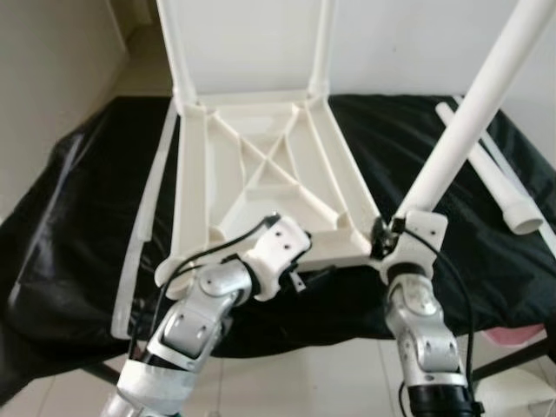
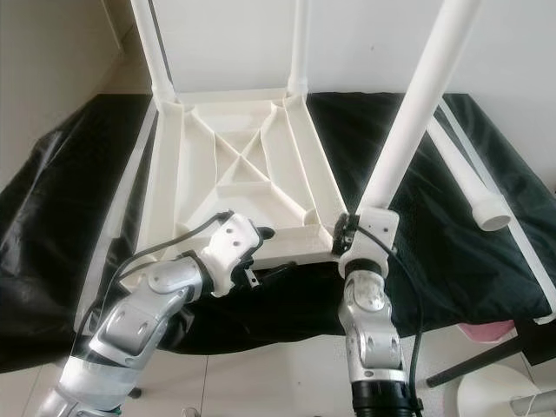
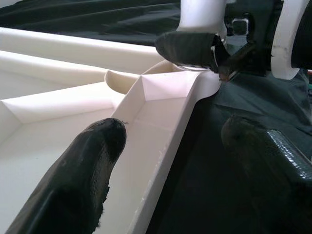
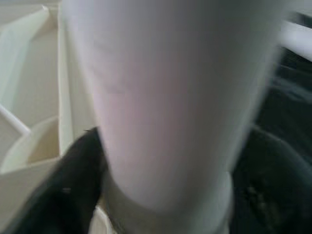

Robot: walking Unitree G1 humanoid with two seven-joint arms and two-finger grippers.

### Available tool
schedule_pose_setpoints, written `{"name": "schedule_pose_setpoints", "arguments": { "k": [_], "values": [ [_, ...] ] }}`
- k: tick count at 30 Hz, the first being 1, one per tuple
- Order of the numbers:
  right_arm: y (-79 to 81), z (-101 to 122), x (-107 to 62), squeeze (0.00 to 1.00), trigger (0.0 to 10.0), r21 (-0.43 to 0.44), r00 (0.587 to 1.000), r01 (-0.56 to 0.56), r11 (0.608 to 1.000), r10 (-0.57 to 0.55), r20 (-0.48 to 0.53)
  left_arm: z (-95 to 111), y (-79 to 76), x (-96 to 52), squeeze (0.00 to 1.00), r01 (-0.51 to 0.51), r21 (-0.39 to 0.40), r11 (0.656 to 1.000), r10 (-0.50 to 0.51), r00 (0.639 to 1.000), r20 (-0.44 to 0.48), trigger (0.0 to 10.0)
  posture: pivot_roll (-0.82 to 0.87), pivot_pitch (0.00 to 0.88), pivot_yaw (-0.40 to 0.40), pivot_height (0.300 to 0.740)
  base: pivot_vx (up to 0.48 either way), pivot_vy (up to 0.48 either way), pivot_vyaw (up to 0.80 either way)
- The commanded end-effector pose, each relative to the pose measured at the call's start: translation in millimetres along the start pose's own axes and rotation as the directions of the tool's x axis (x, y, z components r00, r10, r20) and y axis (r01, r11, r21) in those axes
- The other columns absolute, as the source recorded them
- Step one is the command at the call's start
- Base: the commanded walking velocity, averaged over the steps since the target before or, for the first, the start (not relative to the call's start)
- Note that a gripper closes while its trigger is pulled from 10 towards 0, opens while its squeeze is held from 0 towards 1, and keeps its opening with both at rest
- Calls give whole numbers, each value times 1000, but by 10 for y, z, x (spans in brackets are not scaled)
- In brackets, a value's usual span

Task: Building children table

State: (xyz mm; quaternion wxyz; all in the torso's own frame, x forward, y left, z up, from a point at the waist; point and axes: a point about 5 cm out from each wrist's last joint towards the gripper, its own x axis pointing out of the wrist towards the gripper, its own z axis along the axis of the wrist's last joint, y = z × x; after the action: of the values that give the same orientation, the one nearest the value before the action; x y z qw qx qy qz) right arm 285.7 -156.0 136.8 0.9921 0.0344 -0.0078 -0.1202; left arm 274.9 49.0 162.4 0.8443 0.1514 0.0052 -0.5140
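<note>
**Tabletop inverted, leg at near right corner**

White plastic tabletop (image 1: 261, 174) lies upside down on the black cloth (image 1: 78, 226) covering the desk; ribbed underside faces up, diagonal braces crossing in the middle; two legs already stand in the far corner sockets, far left leg (image 2: 148, 43) and far right leg (image 2: 301, 43).

My right gripper (image 1: 388, 233) is clenched around the base of a white tubular leg (image 1: 473, 109); the leg tilts up and away to my right; its lower end sits at the near right corner socket of the tabletop; right wrist view is blurred, the tube between my black fingers (image 4: 73, 185).

My left gripper (image 3: 165, 141) is at the near edge of the tabletop, left of the socket; fingers apart, straddling the rim, one finger (image 3: 83, 170) over the inner tray side, the other over the cloth; I cannot tell whether they press the rim.

A spare leg (image 2: 469, 174) lies on the cloth to my right, well apart from the tabletop; a long white strip (image 1: 143, 226) lies just beside the tabletop's left edge.
</note>
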Motion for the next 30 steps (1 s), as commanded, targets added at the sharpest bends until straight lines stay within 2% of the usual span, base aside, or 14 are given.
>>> {"name": "schedule_pose_setpoints", "arguments": {
  "k": [1, 8, 9, 10, 11, 18, 19, 21, 24, 25, 27, 28, 29, 30],
  "values": [
    [-7, 72, -11, 1000, 10000, 9, 998, -38, 999, 37, 46, 9, 29, -15, 0, -66, 3, 998, 66, 998, -3, 10000, 22, 91, -35, 740, 0, 0, 0],
    [-92, 136, 18, 1000, 10000, 1, 993, -93, 996, 92, 79, 14, 27, -10, 0, -69, -2, 998, 69, 998, 1, 10000, 14, 92, -39, 740, 0, 0, 0],
    [-129, 148, 37, 325, 10000, -5, 988, -129, 992, 129, 86, 8, 16, -3, 0, -67, -7, 998, 67, 998, 2, 10000, -1, 85, -31, 740, 0, 0, 0],
    [-138, 152, 41, 325, 10000, -4, 985, -148, 989, 147, 89, 4, 10, -2, 0, -66, -9, 998, 66, 998, 2, 10000, -8, 81, -25, 740, 0, 0, 0],
    [-174, 167, 61, 0, 10000, -14, 979, -181, 983, 181, 98, -1, -1, 2, 0, -55, -7, 998, 55, 999, 1, 10000, -13, 80, -18, 740, 0, 0, 0],
    [-278, 212, 126, 0, 10000, -59, 950, -284, 957, 289, 120, 3, -7, 9, 0, -36, 17, 999, 36, 999, 2, 10000, -24, 72, 1, 740, 0, 0, 0],
    [-297, 208, 140, 0, 10000, -71, 925, -358, 931, 364, 110, 2, -8, 14, 0, -28, 15, 999, 28, 1000, -4, 10000, -27, 68, 7, 740, 0, 0, 0],
    [-308, 206, 138, 0, 10000, -83, 910, -394, 916, 401, 107, 2, -13, 16, 0, -22, 16, 1000, 22, 1000, -6, 10000, -31, 67, 12, 740, 0, 0, 0],
    [-329, 145, 143, 0, 10000, -109, 848, -523, 846, 529, 41, -3, -22, 16, 0, -20, 17, 1000, 20, 1000, -13, 10000, -36, 67, 19, 740, 0, 0, 0],
    [-329, 145, 143, 0, 10000, -109, 848, -523, 846, 529, 41, -3, -22, 16, 0, -20, 17, 1000, 20, 1000, -13, 10000, -36, 67, 19, 740, 0, 0, 0],
    [-320, 137, 142, 0, 10000, -152, 795, -597, 788, 607, 22, -5, -26, 18, 0, -21, 15, 1000, 22, 1000, -13, 10000, -42, 70, 27, 740, 0, 0, 0],
    [-325, 133, 160, 0, 10000, -149, 779, -619, 771, 627, 10, -4, -28, 22, 0, -24, 18, 1000, 24, 1000, -13, 10000, -47, 72, 34, 740, 0, 0, 0],
    [-325, 133, 160, 0, 10000, -149, 779, -619, 771, 627, 10, -4, -28, 22, 0, -24, 18, 1000, 24, 1000, -13, 10000, -47, 72, 34, 740, 0, 0, 0],
    [-329, 157, 193, 0, 10000, -157, 756, -646, 747, 655, 8, 3, -30, 30, 0, -26, 26, 999, 26, 1000, -9, 10000, -49, 76, 39, 740, 0, 0, 0]
  ]
}}
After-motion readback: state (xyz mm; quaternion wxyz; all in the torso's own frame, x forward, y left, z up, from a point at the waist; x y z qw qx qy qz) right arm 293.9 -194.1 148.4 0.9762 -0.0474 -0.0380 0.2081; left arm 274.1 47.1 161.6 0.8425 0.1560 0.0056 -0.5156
